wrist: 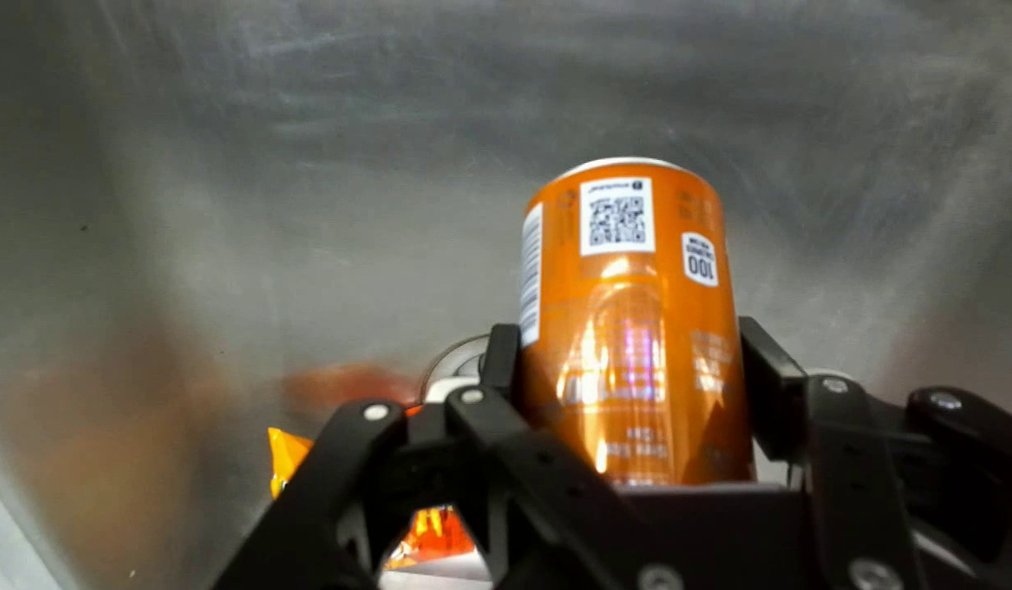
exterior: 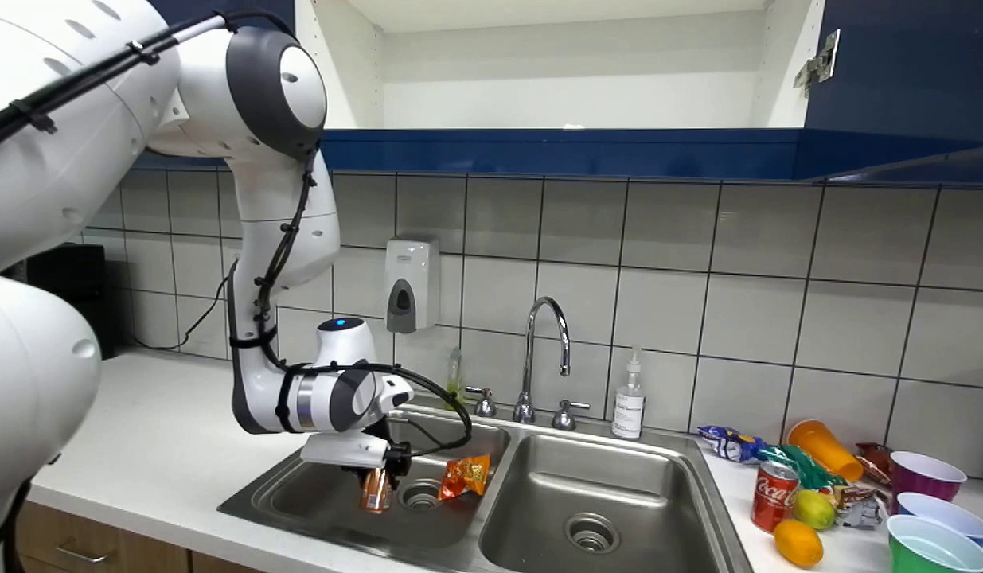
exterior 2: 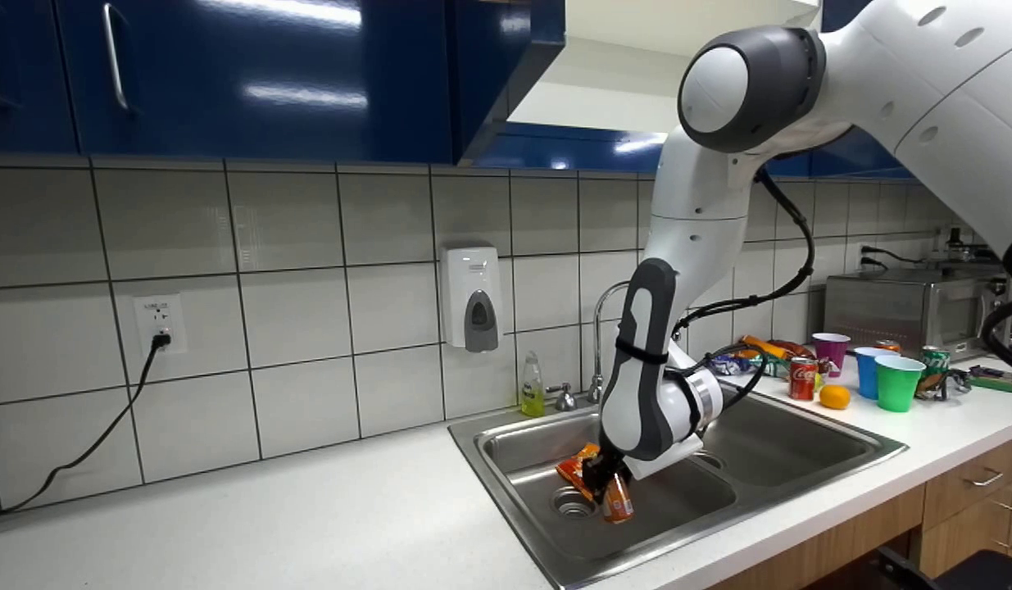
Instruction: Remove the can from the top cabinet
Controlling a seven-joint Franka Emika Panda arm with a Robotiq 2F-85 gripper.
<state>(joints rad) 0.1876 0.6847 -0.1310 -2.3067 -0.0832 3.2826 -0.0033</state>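
One can [wrist: 630,324], orange, clamped between gripper [wrist: 632,360] fingers [wrist: 501,357]

top cabinet [exterior: 571,52] cropped above, orange packet [wrist: 433,534] partly behind fingers [wrist: 501,360]

Can [wrist: 624,303] in hand [wrist: 631,360], over left sink basin [exterior: 324,501] (wrapper [exterior: 465,476] beside drain [exterior: 421,496]).

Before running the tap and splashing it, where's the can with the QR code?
In the wrist view, the can is clamped in the end effector; an exterior view puts it over the left basin, left of the drain and orange packet.
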